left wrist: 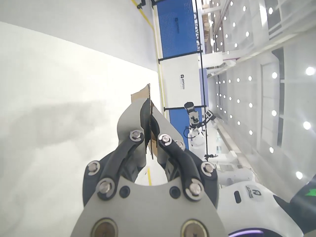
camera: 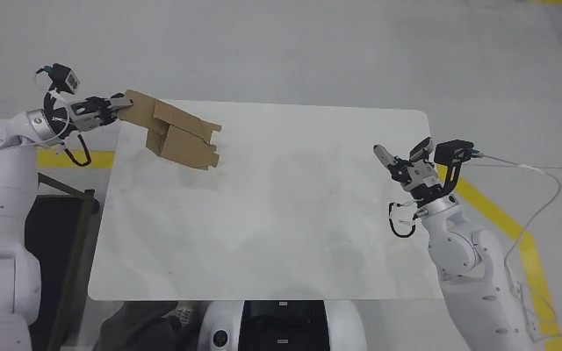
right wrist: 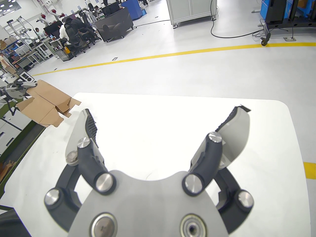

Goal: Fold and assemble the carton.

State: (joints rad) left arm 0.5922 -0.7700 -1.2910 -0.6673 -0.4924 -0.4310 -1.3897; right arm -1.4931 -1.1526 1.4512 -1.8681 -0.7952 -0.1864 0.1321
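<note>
Carton of brown corrugated cardboard, partly opened with flaps hanging loose, at the far left corner of the white table with rounded corners, one end jutting out past the left edge. Held at that outer end by the left gripper, jaws pressed together on a single thin panel; from the left wrist, cardboard seen edge-on, sandwiched between the two fingers. Looks raised off the tabletop rather than lying on it; contact of the lowest flap with the surface impossible to tell. Right gripper well apart, over the right edge of the table, spread wide and holding nothing. Same wide spread plain from the right wrist, with the carton and the left gripper far off at the left. Task judged barely begun: no walls squared, no flaps tucked. Likely troubles from here: slipping or pivoting of the carton in so narrow a pinch, through its own weight hanging to one side of the grip; a drop to the floor rather than onto the table, given the overhang past the edge; crushing or creasing of the pinched panel under a hard squeeze; loose flaps snagging on the table corner on the way down and bending the wrong way; tearing at the held edge under any firm pull from the other side. Also a long reach across for the right gripper, hence a clumsy first contact with the flaps.
</note>
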